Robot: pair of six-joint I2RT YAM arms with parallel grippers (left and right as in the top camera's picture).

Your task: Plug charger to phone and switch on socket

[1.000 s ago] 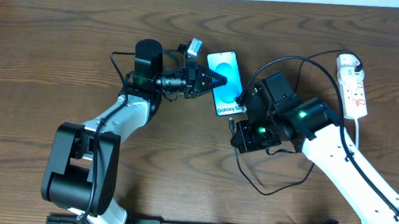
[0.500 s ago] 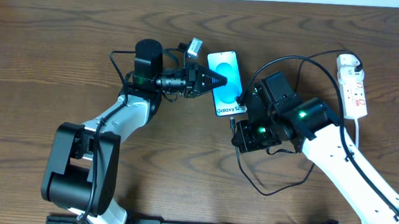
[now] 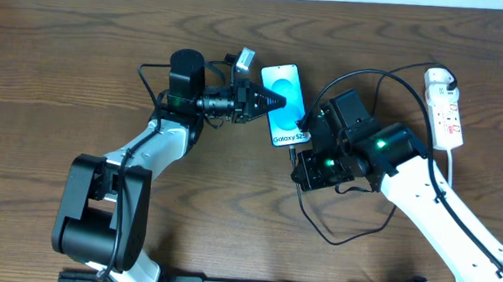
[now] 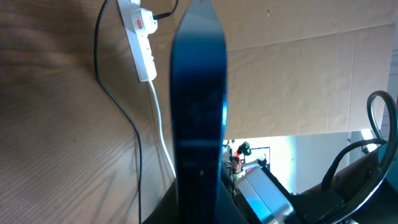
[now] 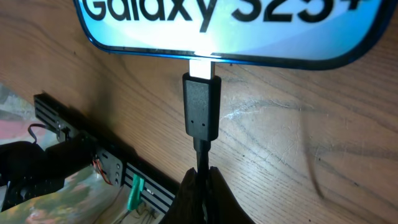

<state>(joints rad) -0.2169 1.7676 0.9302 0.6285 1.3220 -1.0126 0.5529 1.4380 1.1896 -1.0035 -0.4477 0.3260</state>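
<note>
The phone [image 3: 287,91], cyan screen up with "Galaxy" text, is held up above mid-table; my left gripper [image 3: 274,100] is shut on its left edge. In the left wrist view the phone [image 4: 199,106] shows edge-on between the jaws. My right gripper [image 3: 303,131] sits at the phone's bottom end, shut on the charger cable [image 5: 202,155] just behind its black plug tip [image 5: 201,106]. The plug's metal end meets the bottom edge of the phone [image 5: 236,31]. The black cable [image 3: 360,76] runs to a white adapter [image 3: 439,80] on the socket [image 3: 450,118] at the far right.
A slack loop of black cable [image 3: 342,238] lies in front of the right arm. A small silver-grey object [image 3: 245,60] sits behind the left gripper. The socket's white cord [image 3: 452,166] trails toward the near edge. Cardboard [image 4: 298,81] stands beyond the table's right end.
</note>
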